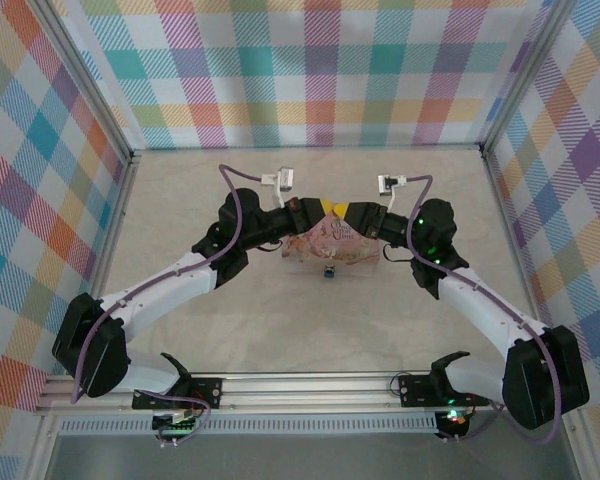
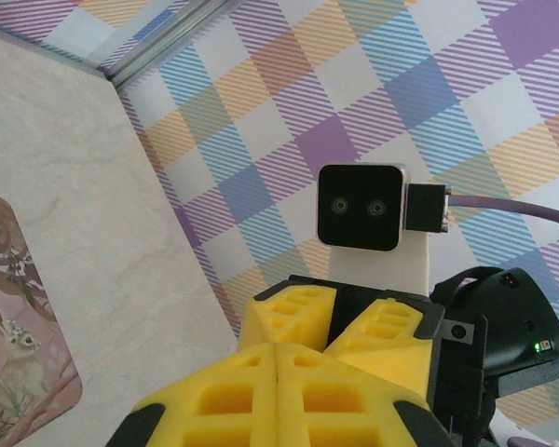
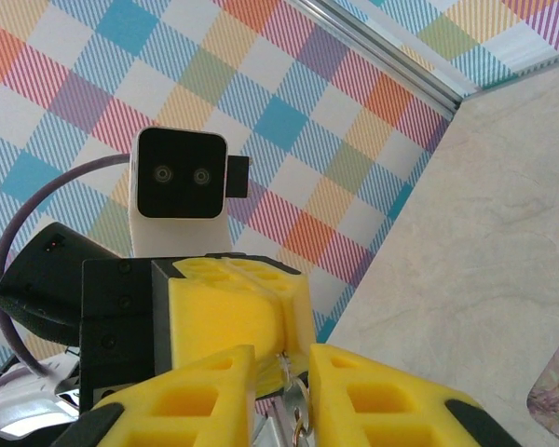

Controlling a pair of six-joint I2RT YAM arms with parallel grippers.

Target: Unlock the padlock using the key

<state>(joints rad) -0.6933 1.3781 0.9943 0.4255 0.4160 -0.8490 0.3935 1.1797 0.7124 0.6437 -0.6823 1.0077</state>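
Plaid walls enclose the pale marbled table (image 1: 280, 330). Both arms meet tip to tip over the far side of the pink floral tin (image 1: 315, 245). Left gripper (image 2: 275, 368): yellow fingers pressed together, nothing seen between them. Right gripper (image 3: 281, 382): narrow gap, the key (image 3: 293, 396) upright in it; we cannot tell whether the pads pinch it. The padlock (image 1: 330, 271) sits at the tin's near edge, toward the bases from both jaws, about equally near each. We judge the key must travel down and back.

Padlock (image 1: 329, 271) just beside floral tin (image 1: 336, 244)
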